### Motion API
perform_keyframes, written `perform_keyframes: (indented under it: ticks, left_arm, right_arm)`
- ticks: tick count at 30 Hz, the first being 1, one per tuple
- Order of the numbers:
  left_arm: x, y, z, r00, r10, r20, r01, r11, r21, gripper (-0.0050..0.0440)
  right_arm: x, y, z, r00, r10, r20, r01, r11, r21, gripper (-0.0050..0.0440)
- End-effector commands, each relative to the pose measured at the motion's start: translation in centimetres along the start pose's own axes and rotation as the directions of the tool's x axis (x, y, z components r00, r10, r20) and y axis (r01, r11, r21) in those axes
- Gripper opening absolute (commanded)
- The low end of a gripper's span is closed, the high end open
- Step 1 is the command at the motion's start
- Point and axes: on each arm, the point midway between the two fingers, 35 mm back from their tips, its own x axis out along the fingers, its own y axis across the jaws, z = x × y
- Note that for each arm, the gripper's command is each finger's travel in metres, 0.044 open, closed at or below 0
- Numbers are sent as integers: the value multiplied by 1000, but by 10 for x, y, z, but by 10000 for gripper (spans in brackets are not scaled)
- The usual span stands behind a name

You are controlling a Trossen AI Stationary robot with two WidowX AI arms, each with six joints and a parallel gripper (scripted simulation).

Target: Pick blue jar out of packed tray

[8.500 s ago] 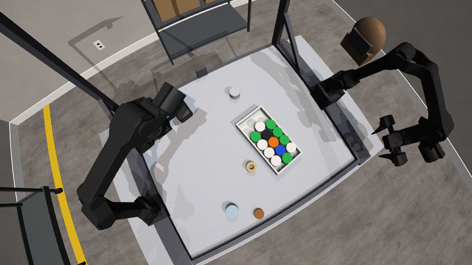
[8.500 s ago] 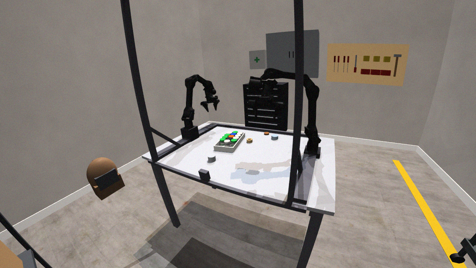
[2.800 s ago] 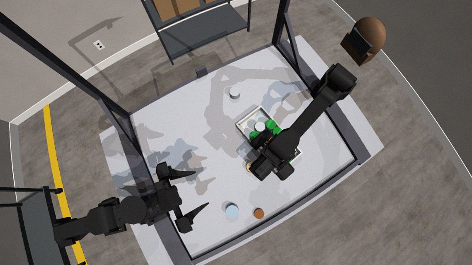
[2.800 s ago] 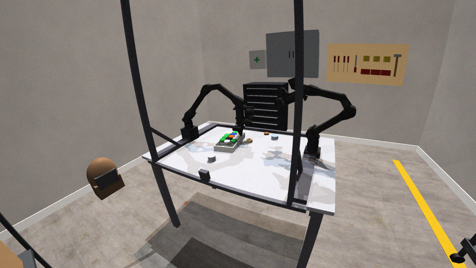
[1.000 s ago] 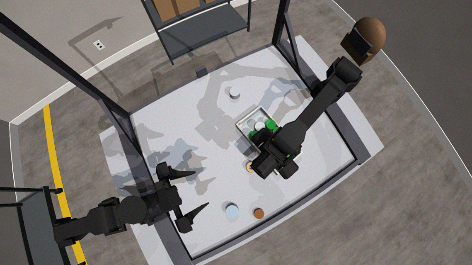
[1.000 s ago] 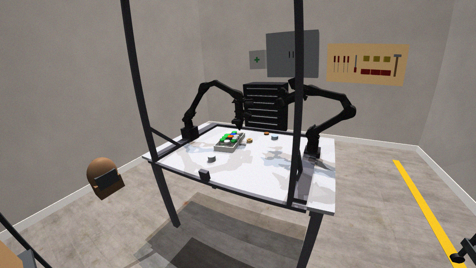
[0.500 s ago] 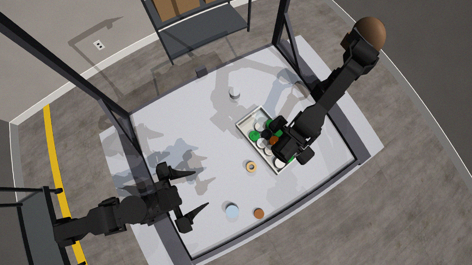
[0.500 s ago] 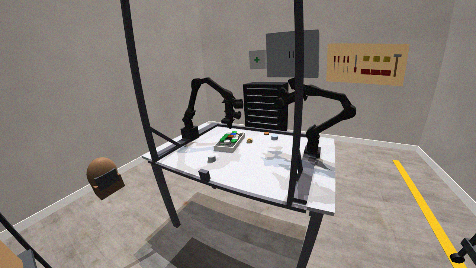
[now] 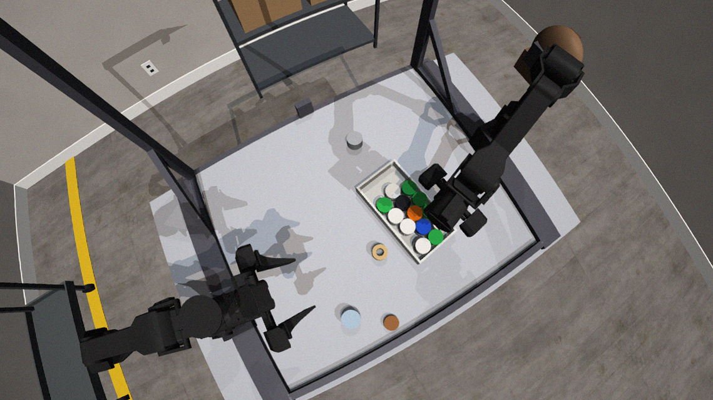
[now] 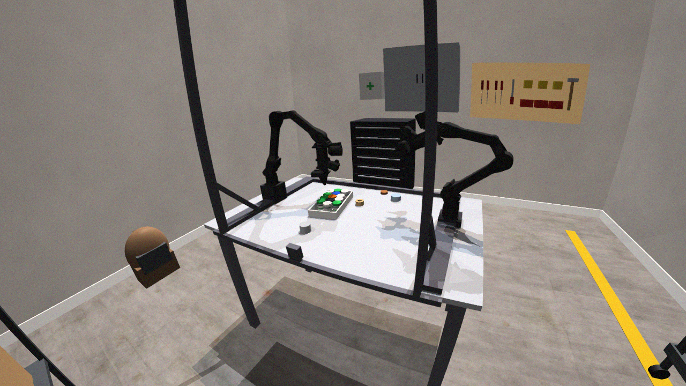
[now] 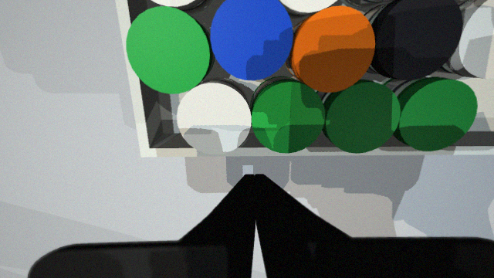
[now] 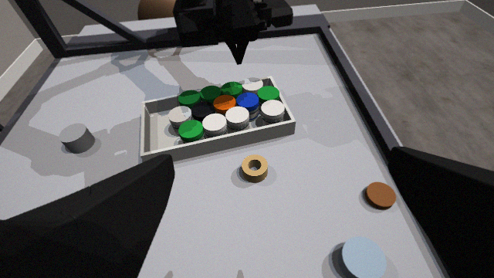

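Observation:
The blue jar (image 9: 423,227) stands cap up in the white tray (image 9: 404,213), packed among green, white, orange and black-capped jars. It also shows in the left wrist view (image 11: 251,38) and the right wrist view (image 12: 247,100). My left gripper (image 11: 254,183) is shut and empty. It hovers above the table just outside the tray's long wall, and it shows in the right wrist view (image 12: 238,58) beyond the tray (image 12: 216,116). My right gripper (image 9: 289,290) is wide open and empty, far from the tray near the other end of the table.
A tan ring (image 9: 379,248) lies close to the tray. A brown disc (image 9: 391,322) and a light blue cylinder (image 9: 350,318) sit near the table's edge. A grey cylinder (image 9: 353,140) stands beyond the tray's empty end. Dark frame posts stand at the table's sides.

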Motion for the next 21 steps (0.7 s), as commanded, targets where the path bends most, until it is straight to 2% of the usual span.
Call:
perform_keyframes:
  ticks: [1, 3, 9, 21]
  left_arm:
    - [-5, 0, 2, 1000, 3, 21, -4, 1000, 6, -4]
    - [-8, 1, 5, 1000, 5, 31, -5, 1000, 5, -5]
    - [10, 1, 1, 1000, 2, 10, -2, 1000, 7, -50]
    - [45, 0, 1, 1000, 2, 9, -2, 1000, 7, -50]
  right_arm:
    - [-5, 1, 7, 1000, 2, 24, -2, 1000, -3, 440]
    - [-5, 1, 7, 1000, 2, 24, -2, 1000, -3, 440]
    - [-5, 1, 7, 1000, 2, 24, -2, 1000, -3, 440]
    - [-5, 1, 7, 1000, 2, 24, -2, 1000, -3, 440]
